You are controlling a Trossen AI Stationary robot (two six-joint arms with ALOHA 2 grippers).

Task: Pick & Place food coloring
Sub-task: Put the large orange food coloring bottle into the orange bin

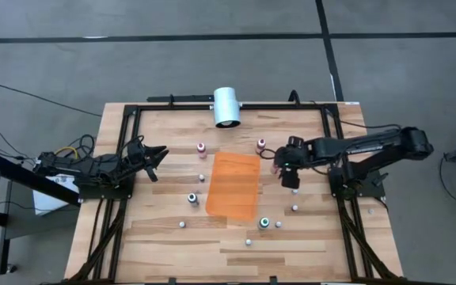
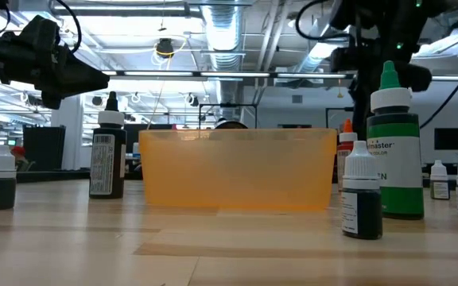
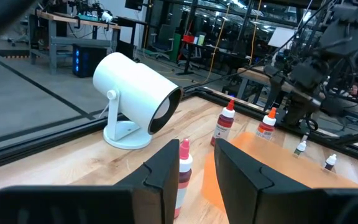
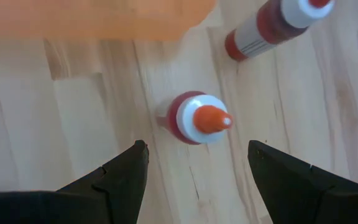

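- Table [image 1: 165,237]: a light wooden top inside a black frame, seen from above, with one dark arm at each side.
- Orange tray [image 1: 233,185]: lies flat near the middle of the table; in the low view [image 2: 237,168] it appears as a translucent orange tub with upright walls.
- White cylinder [image 1: 227,106]: a lamp-like housing at the far edge of the table, on a small stand, its open end facing the table [image 3: 137,99].
- Food coloring bottles: small bottles stand scattered around the tray. A pink-topped one [image 1: 202,149] stands on its left and another [image 1: 261,145] on its right, both toward the far edge; teal-topped ones [image 1: 192,199] and [image 1: 264,223] stand nearer the front; small whitish ones [image 1: 294,207] dot the rest.
- Low view: a tall green bottle [image 2: 393,147] stands beside a short dark one [image 2: 362,193], with a dark brown bottle [image 2: 108,159] left of the tray.
- Right end effector [image 1: 283,165]: hangs just right of the tray, fingers spread wide with nothing between them. Its wrist view [image 4: 197,163] looks straight down on an orange-tipped red bottle [image 4: 197,118], which stands upright on the table beyond the finger gap; a second red bottle [image 4: 272,25] stands nearby.
- Left end effector [image 1: 158,152]: hangs over the left part of the table, well apart from the tray, fingers drawn narrow with a slim gap, gripping nothing [image 3: 197,171].
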